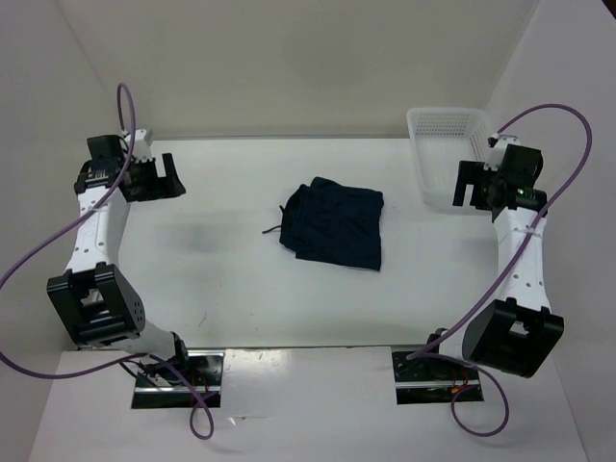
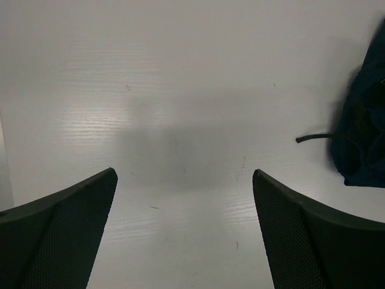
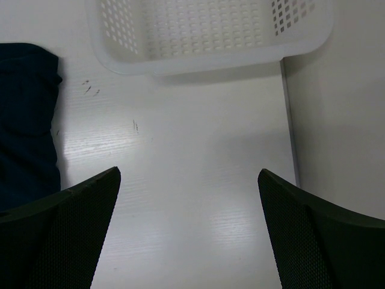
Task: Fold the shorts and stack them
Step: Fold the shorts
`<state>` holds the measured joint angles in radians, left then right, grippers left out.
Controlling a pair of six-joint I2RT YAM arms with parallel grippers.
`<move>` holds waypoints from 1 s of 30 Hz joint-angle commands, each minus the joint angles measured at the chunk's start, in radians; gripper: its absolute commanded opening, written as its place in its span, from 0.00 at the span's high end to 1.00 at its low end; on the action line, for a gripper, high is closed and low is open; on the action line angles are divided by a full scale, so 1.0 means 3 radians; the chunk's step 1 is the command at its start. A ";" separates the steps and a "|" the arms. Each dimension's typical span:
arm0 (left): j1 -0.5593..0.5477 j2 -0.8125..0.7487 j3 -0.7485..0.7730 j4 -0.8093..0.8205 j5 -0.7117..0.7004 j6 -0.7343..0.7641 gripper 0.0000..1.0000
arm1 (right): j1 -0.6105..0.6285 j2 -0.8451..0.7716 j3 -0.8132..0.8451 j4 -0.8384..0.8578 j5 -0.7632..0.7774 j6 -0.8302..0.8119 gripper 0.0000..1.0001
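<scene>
A folded pair of dark navy shorts [image 1: 334, 226] lies in the middle of the white table [image 1: 221, 279], a drawstring sticking out at its left. It also shows at the right edge of the left wrist view [image 2: 364, 132] and at the left edge of the right wrist view [image 3: 27, 120]. My left gripper [image 1: 173, 180] is open and empty at the far left, well apart from the shorts; in its wrist view [image 2: 184, 174] only bare table lies between the fingers. My right gripper [image 1: 470, 183] is open and empty at the far right, beside the basket; it also shows in its own wrist view [image 3: 189, 174].
A white perforated plastic basket [image 1: 435, 144] stands at the far right corner, seen empty in the right wrist view [image 3: 204, 36]. The table's right edge [image 3: 289, 132] runs next to the right gripper. White walls enclose the table at the back and sides.
</scene>
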<state>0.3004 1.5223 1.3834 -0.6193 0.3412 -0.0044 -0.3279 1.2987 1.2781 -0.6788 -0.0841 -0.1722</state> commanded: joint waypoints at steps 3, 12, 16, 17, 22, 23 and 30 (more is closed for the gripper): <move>0.0032 -0.0181 -0.0025 0.0106 0.0039 0.0015 0.00 | -0.0006 -0.0187 -0.0078 0.0100 0.0066 0.0073 0.00; 0.0032 -0.0212 -0.0101 0.0106 0.0008 0.0015 0.00 | -0.0006 -0.0248 -0.0139 0.0100 0.0066 0.0073 0.00; 0.0032 -0.0212 -0.0132 0.0106 0.0008 0.0015 0.00 | -0.0006 -0.0249 -0.0139 0.0100 -0.0006 0.0073 0.00; 0.0032 -0.0212 -0.0132 0.0106 0.0008 0.0015 0.00 | -0.0006 -0.0279 -0.0139 0.0100 -0.0036 0.0073 0.00; 0.0032 -0.0212 -0.0132 0.0137 0.0049 0.0015 0.00 | 0.0070 -0.0310 -0.0139 0.0136 -0.0129 0.0073 0.00; 0.0032 -0.0212 -0.0132 0.0137 0.0089 0.0015 0.00 | 0.0070 -0.0310 -0.0139 0.0136 -0.0159 0.0073 0.00; -0.0071 -0.0104 -0.0025 -0.0021 0.0581 0.0015 0.00 | 0.0213 -0.0341 -0.0216 0.0223 -0.0594 0.0068 0.00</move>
<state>0.2962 1.4940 1.3483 -0.6090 0.4244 -0.0044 -0.2806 1.2232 1.2232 -0.6647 -0.1883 -0.1566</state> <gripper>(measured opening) 0.998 0.997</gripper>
